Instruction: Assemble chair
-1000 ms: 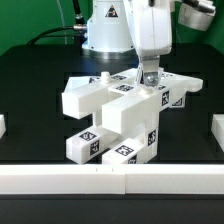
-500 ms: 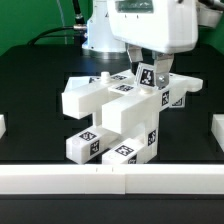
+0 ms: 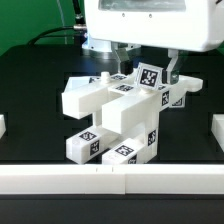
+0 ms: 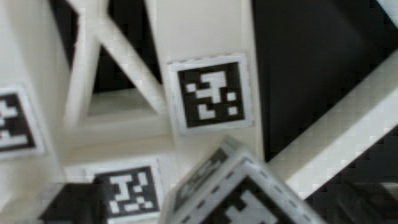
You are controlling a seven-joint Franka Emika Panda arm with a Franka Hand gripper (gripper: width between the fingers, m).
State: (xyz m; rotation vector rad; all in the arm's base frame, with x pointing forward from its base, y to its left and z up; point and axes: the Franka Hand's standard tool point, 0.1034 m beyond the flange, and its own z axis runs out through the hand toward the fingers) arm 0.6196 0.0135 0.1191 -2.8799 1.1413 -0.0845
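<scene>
The chair's white tagged parts (image 3: pixel 108 112) sit clustered mid-table in the exterior view: a long block to the exterior view's left, stacked blocks in front, a bar (image 3: pixel 183 90) to the right. My gripper (image 3: pixel 149 68) hangs over the cluster's back. It is open, its fingers (image 3: pixel 176 68) spread to either side of a small tilted tagged piece (image 3: pixel 150 78) without visibly touching it. The wrist view shows the cross-braced plate (image 4: pixel 111 70) close below, a tagged bar (image 4: pixel 214 95), and that tilted piece (image 4: pixel 253 192) right at the jaws.
A low white rail (image 3: pixel 110 182) runs along the table's front edge. Short white blocks stand at the exterior view's left edge (image 3: pixel 3 127) and right edge (image 3: pixel 216 131). The arm's base (image 3: pixel 100 42) is behind the parts.
The gripper has opened wider and turned, filling the top of the exterior view. The tilted tagged piece now shows between the spread fingers.
</scene>
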